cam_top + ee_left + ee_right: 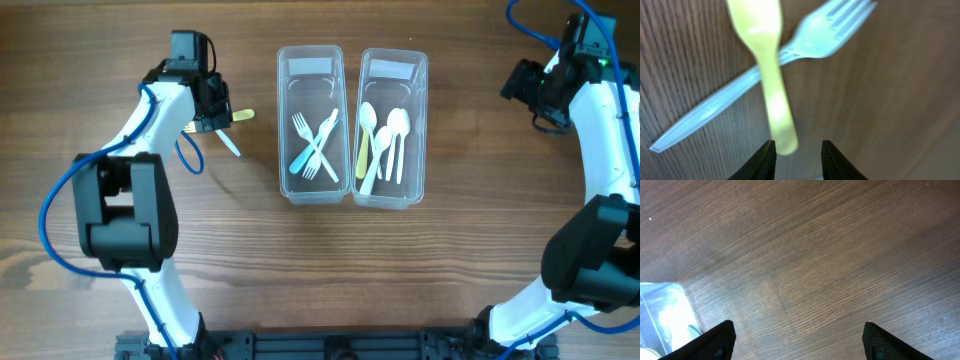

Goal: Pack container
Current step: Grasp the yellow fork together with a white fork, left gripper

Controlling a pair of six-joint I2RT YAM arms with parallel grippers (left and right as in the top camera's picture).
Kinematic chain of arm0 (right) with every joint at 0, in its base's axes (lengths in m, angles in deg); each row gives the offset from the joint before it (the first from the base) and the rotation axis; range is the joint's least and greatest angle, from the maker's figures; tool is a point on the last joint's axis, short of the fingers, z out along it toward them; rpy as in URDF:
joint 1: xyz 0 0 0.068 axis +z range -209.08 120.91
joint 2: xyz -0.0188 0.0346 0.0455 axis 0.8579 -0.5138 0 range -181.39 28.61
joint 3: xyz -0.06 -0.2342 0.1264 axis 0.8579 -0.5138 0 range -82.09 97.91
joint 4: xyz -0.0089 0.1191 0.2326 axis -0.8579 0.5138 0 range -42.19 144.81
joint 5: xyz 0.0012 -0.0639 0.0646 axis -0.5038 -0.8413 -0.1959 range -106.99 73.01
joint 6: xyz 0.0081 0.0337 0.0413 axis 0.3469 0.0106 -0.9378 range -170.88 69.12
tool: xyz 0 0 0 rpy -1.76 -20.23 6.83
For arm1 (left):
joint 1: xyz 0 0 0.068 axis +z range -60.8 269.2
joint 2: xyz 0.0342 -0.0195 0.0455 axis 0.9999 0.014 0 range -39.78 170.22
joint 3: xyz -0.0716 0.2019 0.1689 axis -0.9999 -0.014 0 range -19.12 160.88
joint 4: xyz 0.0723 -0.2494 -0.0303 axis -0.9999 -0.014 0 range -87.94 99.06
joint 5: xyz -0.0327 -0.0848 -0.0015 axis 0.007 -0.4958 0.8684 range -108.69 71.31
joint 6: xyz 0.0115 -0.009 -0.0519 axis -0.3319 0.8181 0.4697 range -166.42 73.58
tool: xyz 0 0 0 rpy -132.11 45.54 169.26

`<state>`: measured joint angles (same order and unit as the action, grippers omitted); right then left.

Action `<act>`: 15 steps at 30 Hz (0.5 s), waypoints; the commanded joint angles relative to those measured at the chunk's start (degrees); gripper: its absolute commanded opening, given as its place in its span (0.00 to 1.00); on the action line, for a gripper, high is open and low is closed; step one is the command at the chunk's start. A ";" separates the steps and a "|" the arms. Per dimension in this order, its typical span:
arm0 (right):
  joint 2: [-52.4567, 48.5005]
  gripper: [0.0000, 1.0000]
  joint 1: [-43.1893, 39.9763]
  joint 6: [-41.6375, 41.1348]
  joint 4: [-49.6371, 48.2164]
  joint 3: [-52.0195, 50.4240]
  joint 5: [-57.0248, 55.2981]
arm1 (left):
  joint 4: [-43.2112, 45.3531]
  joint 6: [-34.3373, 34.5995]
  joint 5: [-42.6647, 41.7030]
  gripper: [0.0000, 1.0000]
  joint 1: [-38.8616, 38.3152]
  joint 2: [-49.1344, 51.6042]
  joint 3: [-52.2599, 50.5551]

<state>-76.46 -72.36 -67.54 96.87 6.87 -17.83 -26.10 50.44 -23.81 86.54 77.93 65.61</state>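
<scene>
fingers (765, 162) of the left gripper (798, 146) stand parted, dark and wedge-shaped, low over the table (450, 280). the tip of the spoon (771, 75) handle sits in the gap between them, nearer one finger, and neither finger is pressed on it, so the gripper is released and holds nothing. the left arm reaches forward from its base, wrist bent down just left of the bins.

the spoon is yellow plastic, smooth and slightly glossy, blurred by closeness. it lies across a pale blue fork (815, 40), crossing it near the fork's neck. the fork lies at a slant to the spoon, tines at one end and its flat handle running off the other way. both rest on the table, outside the bins and close to the left bin (283, 120).

the right gripper (799, 326) hangs over bare wood well to the right of the right bin (423, 120), fingers spread wide, empty.

the two bins are clear, thin-walled plastic, rectangular with rounded corners, side by side and touching. the left one holds crossed forks (316, 147), white and blue. the right one holds spoons (384, 140), one yellow and the others white, lying lengthwise.

the table is brown wood with a streaky grain.
</scene>
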 commanded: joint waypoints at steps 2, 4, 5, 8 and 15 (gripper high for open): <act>-1.01 0.81 0.24 -0.42 0.72 -0.55 0.94 | -0.44 3.02 -1.88 0.35 -0.20 2.12 0.00; -1.01 0.81 0.24 -0.44 0.72 -0.55 0.96 | -1.64 2.99 -1.36 0.35 0.00 2.49 0.00; -1.01 0.81 0.24 -0.42 0.72 -0.55 0.96 | -2.16 2.80 -1.27 0.35 0.04 2.89 0.00; -1.01 0.81 0.24 -0.39 0.74 -0.55 0.94 | -3.67 2.62 -1.22 0.36 0.04 3.93 0.00; -1.01 0.81 0.24 -0.42 0.81 -0.55 0.96 | -4.72 2.56 1.79 0.39 1.90 4.17 0.00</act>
<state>-76.46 -72.36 -67.54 97.59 6.87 -17.83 -30.40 52.08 -24.42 86.87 81.14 65.61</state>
